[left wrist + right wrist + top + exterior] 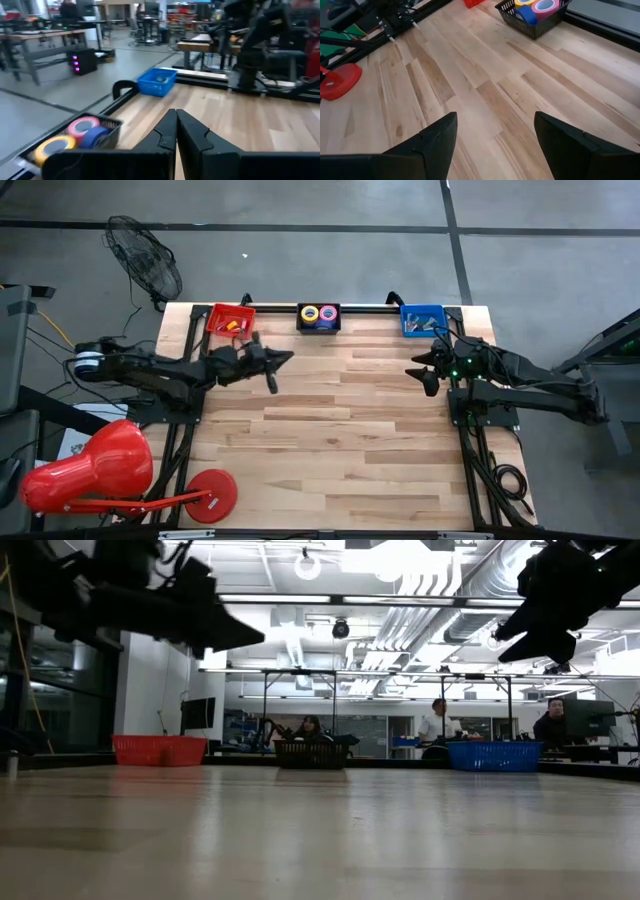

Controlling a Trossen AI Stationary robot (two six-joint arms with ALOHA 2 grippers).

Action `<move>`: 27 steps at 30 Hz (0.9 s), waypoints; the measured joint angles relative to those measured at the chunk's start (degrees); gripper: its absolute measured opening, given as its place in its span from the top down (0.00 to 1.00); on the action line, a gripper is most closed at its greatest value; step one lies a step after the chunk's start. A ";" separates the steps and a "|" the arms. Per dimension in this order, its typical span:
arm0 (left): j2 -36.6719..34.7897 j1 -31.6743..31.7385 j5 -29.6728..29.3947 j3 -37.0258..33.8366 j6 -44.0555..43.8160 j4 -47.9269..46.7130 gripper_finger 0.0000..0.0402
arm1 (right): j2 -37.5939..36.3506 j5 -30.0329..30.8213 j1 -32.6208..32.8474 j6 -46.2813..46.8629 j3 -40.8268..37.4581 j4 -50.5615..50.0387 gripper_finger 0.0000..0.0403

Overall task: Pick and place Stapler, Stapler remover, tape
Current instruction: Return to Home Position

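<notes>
The tape rolls (95,137), yellow, pink and blue, lay in the black bin (311,755) at the middle of the table's (340,450) back edge. The left gripper (176,116) hung over the table near the back left corner, jaws pressed together, holding nothing. The right gripper (495,116) hung near the back right corner, jaws wide apart. The rolls looked light, stiff and smooth. I would pinch one across its ring wall, with one finger in the hole.
</notes>
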 joint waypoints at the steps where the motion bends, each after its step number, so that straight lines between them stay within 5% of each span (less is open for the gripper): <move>1: -1.41 -0.31 -1.32 -1.37 -0.48 0.14 0.99 | 0.04 0.02 0.04 0.20 0.00 -0.18 0.36; 14: -21.11 -7.45 -15.17 -14.75 1.41 0.35 0.99 | 0.13 -0.01 0.15 1.44 0.01 0.19 0.36; 27: -33.56 -9.13 -12.44 -18.36 5.32 -10.83 0.99 | 0.07 0.69 -0.72 9.21 0.02 -1.25 0.36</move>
